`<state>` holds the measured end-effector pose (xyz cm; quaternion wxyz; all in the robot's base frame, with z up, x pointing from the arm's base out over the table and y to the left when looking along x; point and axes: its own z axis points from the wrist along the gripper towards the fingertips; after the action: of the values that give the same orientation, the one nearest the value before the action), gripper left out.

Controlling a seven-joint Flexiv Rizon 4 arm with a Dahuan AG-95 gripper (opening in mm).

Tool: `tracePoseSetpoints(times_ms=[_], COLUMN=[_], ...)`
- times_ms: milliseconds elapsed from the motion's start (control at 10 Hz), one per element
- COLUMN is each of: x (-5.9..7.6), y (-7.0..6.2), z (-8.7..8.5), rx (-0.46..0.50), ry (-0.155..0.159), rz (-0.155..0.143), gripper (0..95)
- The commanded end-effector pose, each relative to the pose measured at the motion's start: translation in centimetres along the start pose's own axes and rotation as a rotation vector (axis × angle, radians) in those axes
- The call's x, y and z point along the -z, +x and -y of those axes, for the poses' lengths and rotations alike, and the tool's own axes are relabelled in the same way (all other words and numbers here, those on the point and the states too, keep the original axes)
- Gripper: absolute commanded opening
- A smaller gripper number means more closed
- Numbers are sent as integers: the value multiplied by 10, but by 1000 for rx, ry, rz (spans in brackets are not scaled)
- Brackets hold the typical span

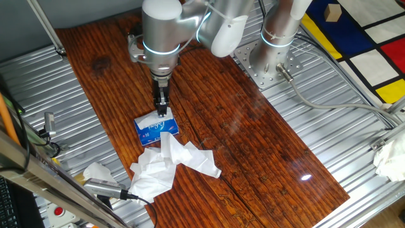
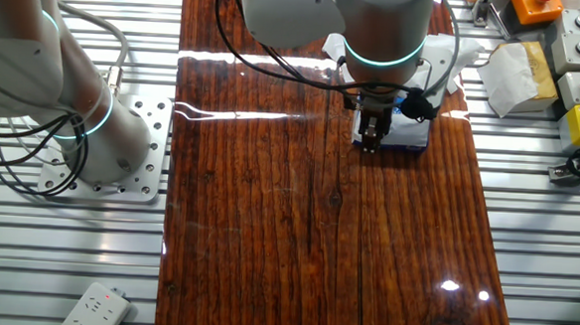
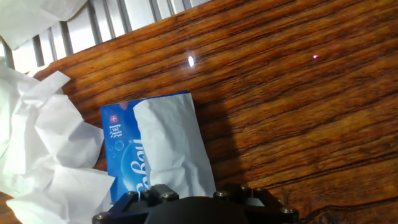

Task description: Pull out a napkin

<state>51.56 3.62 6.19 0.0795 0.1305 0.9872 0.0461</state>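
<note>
In one fixed view the end effector (image 1: 162,112) hangs straight down over the far end of the blue pack (image 1: 155,129), its tips at or just above the pack's top. The pack lies flat on the grained wooden worktop (image 1: 253,145), and a crumpled heap of tissues (image 1: 169,166) touches its near end.

In the other fixed view the end effector (image 2: 371,137) hides most of the pack (image 2: 413,135). The fingers are parted, not closed on anything.

In the hand view the napkin (image 3: 173,149) lies along the pack (image 3: 124,152), a narrow white sheet that runs under the end effector's body at the bottom edge, while the heap (image 3: 43,155) lies just beside. I judge the napkin very light, limp and easily torn. Its free end looks the best place to pinch, with a slow pull along the pack, for the glossy light pack may slide or lift with it.
</note>
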Motion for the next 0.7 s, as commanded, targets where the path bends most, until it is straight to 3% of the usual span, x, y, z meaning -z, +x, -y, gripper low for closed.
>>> tracePoseSetpoints(times_ms=[100,200,300,400,700], x=[0,0,26,31,34], y=[0,0,10,9,8], z=[0,0,-26,-27,-28], rx=[0,0,110,109,118], ry=[0,0,112,123,124], rz=[0,0,-145,-166,-157], gripper=[570,570,0,0,0])
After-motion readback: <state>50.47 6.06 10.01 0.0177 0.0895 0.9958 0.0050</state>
